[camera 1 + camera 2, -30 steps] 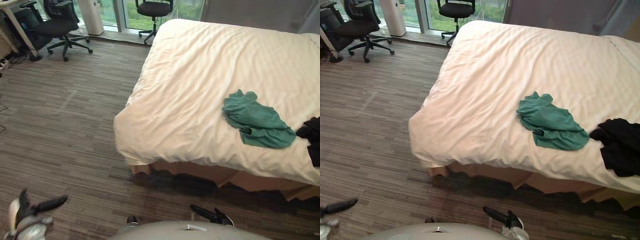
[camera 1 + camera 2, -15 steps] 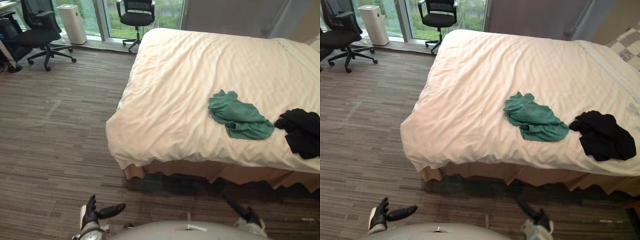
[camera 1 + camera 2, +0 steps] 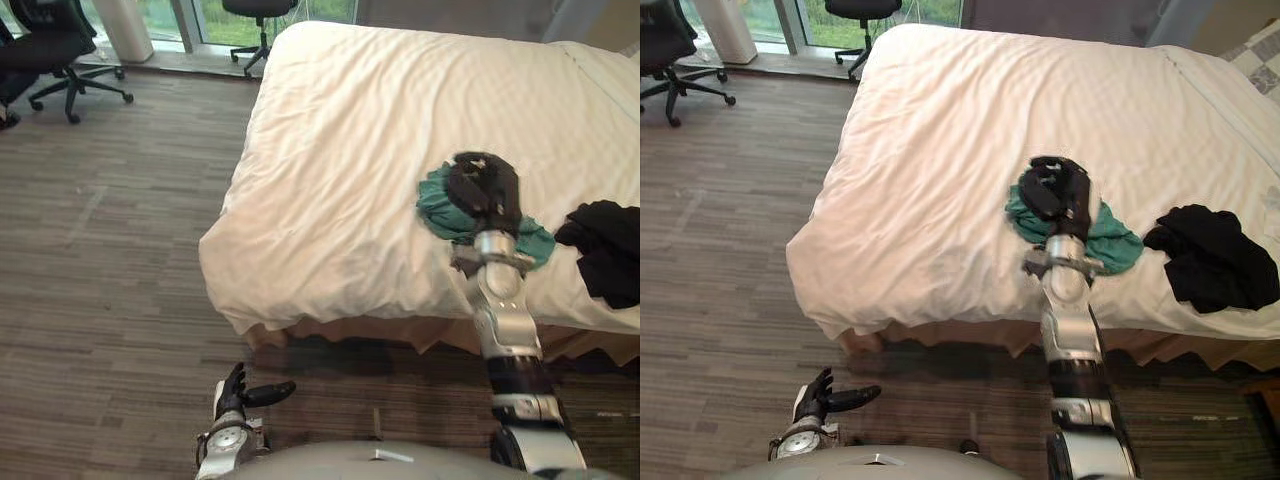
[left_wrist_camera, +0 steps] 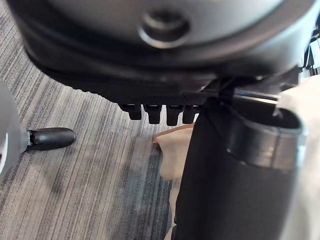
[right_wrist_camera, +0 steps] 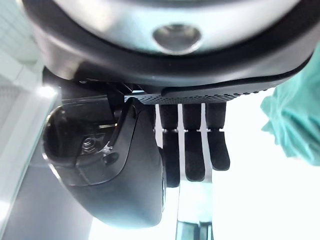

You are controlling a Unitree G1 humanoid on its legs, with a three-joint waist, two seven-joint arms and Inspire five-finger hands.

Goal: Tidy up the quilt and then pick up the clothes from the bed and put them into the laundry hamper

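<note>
A crumpled teal cloth garment (image 3: 1115,243), on the smooth cream quilt (image 3: 940,150), is being overhung by the right robot hand (image 3: 1055,190), fingers curled; the left robot hand (image 3: 820,398) is being held open near the striped floor (image 3: 720,250).

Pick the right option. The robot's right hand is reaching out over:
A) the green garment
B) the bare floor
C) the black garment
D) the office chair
A: the right hand is stretched out above the green garment on the quilt, while the black garment lies apart, further to the robot's right.
</note>
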